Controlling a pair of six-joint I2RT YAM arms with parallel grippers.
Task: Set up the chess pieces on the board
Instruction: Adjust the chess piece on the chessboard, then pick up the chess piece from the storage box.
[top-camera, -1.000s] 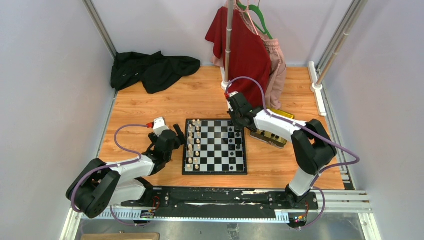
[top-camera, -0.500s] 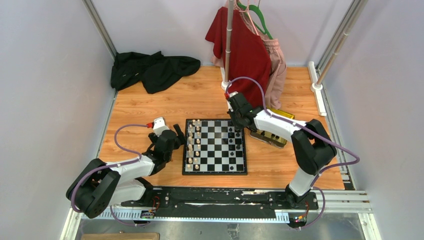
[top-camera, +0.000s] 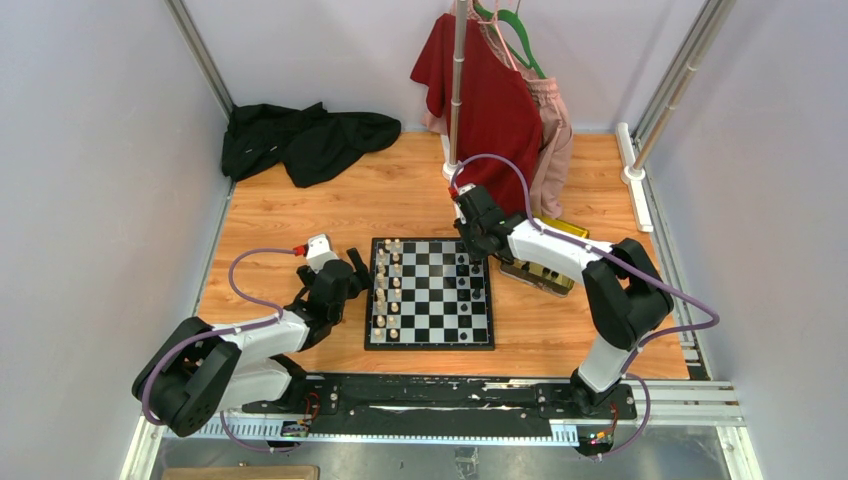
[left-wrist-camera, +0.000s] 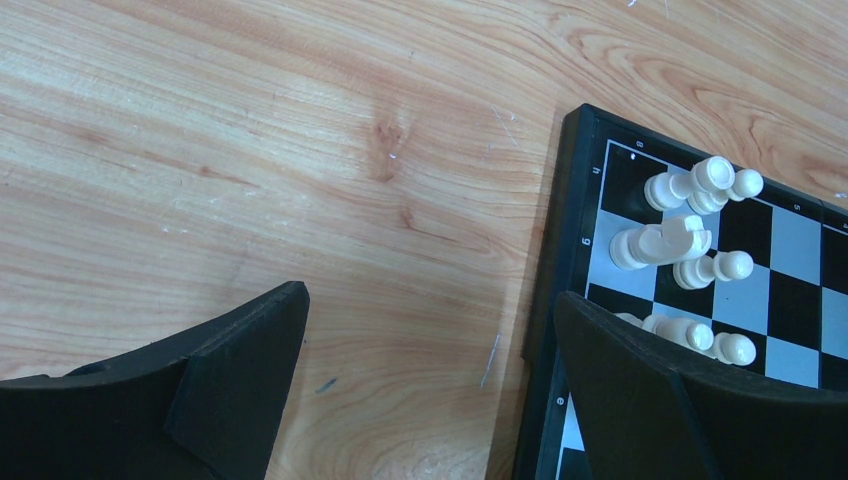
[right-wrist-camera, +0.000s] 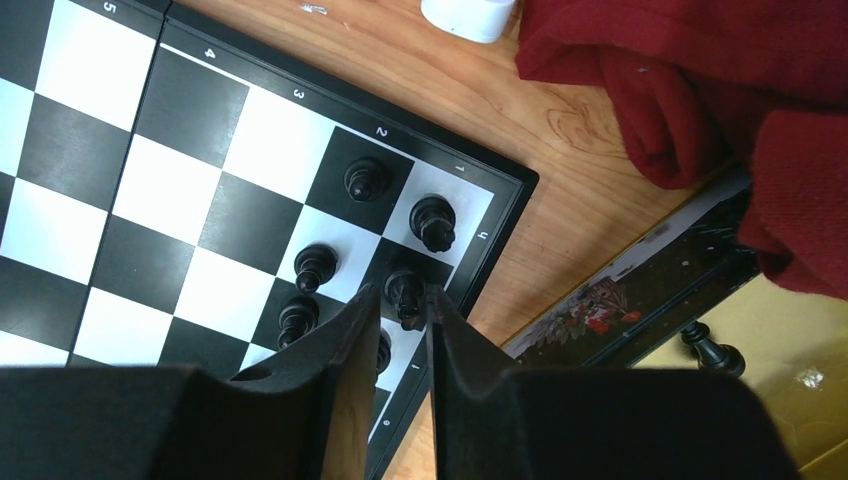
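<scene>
The board (top-camera: 430, 344) lies between the two arms. Cream-white chess pieces (top-camera: 388, 290) stand in two columns on its left side, and black ones (top-camera: 468, 285) stand along its right side. My right gripper (top-camera: 472, 252) hovers over the far right corner. In the right wrist view its jaws (right-wrist-camera: 402, 292) stand slightly open around a black piece (right-wrist-camera: 405, 298) that rests on a square by the board's edge (right-wrist-camera: 500, 250). My left gripper (left-wrist-camera: 428, 297) is wide open and empty over bare wood beside the board's left border (left-wrist-camera: 565, 200), close to the white pieces (left-wrist-camera: 690, 215).
A gold tray (top-camera: 550, 270) lies right of the board and holds a black piece (right-wrist-camera: 708, 346). Red clothing (top-camera: 490, 100) hangs from a rack pole (top-camera: 458, 90) just behind the right gripper. A black cloth (top-camera: 300, 140) is heaped at the far left.
The right gripper's jaws have parted a little around the black piece on the board. Neither arm has visibly shifted.
</scene>
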